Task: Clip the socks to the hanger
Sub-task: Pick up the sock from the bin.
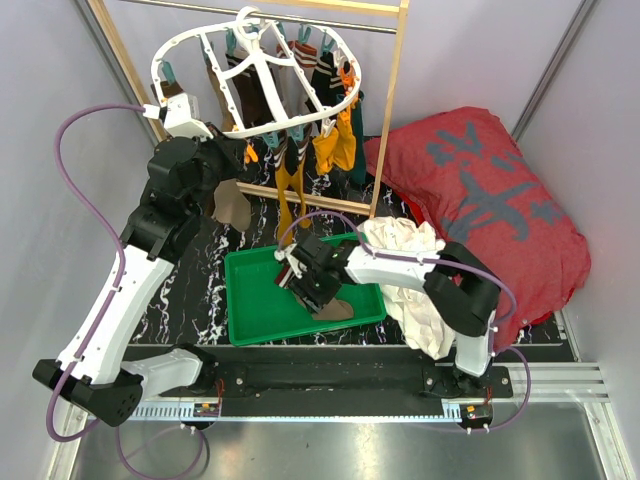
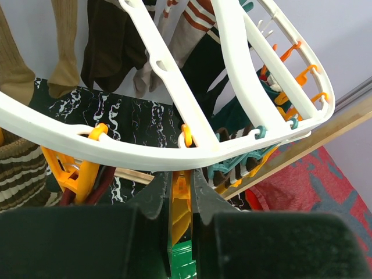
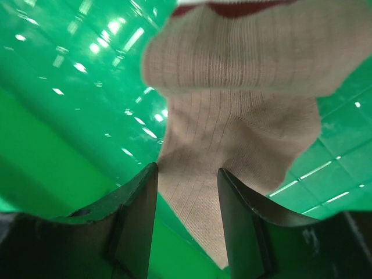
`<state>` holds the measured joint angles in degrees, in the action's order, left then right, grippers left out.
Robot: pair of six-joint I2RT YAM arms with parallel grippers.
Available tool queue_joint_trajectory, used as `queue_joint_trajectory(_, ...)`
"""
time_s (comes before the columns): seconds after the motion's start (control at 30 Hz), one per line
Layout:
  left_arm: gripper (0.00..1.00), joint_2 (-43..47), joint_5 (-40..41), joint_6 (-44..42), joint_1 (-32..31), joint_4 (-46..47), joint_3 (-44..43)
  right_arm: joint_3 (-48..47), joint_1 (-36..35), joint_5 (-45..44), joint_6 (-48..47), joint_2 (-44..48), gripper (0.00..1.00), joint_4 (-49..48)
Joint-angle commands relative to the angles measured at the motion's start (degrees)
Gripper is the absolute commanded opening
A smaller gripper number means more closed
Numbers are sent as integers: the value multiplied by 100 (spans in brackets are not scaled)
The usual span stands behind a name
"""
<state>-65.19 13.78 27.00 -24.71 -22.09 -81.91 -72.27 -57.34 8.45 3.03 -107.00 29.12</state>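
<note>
Left arm reaches up, left tool pinching an orange clip under the hanger; right arm stoops, right tool spread astride a tan sock.

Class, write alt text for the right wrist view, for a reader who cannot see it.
A tan ribbed sock lies on a shiny green tray, one end running between the two dark fingers of the open right gripper.

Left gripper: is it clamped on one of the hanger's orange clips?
Yes, in the left wrist view the left gripper is shut on an orange clip hanging under the hanger.
</note>
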Motion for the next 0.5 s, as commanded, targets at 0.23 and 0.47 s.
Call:
queue_joint_trajectory(0.23, 6, -3, -279, 50, 1, 460, -115, -253, -32, -397, 382, 152, 55, 2445)
queue_joint_trajectory(0.47, 6, -3, -262, 33, 1, 468, -97, -796, -32, -1178, 578, 663, 57, 3047)
